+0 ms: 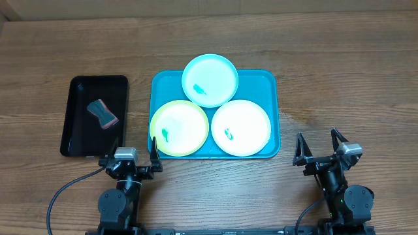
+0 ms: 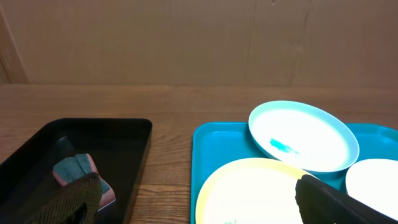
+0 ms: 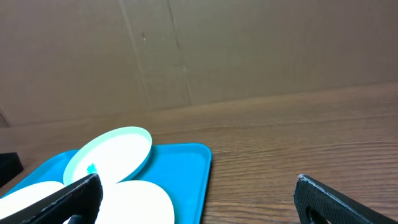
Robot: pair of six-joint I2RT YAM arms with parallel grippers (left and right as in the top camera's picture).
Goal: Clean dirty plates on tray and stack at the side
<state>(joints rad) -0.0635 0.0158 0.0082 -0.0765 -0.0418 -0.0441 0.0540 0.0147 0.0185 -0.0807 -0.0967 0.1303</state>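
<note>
The turquoise tray (image 1: 269,88) holds three plates. The light blue plate (image 1: 209,80) lies at the back, resting on the other two. The yellow-green rimmed plate (image 1: 179,128) is front left and the white plate (image 1: 241,127) front right. Each has a small teal smudge. My left gripper (image 1: 129,154) is open and empty at the table's front, just left of the tray. My right gripper (image 1: 321,147) is open and empty, right of the tray. In the left wrist view the yellow-green plate (image 2: 249,193) lies between my fingers (image 2: 199,202). In the right wrist view the tray (image 3: 186,168) is at the left.
A black tray (image 1: 78,134) stands left of the turquoise tray and holds a small sponge (image 1: 102,113) with a pink and teal face. Bare wooden table (image 1: 346,85) lies right of the tray. A brown cardboard wall (image 2: 186,37) stands behind.
</note>
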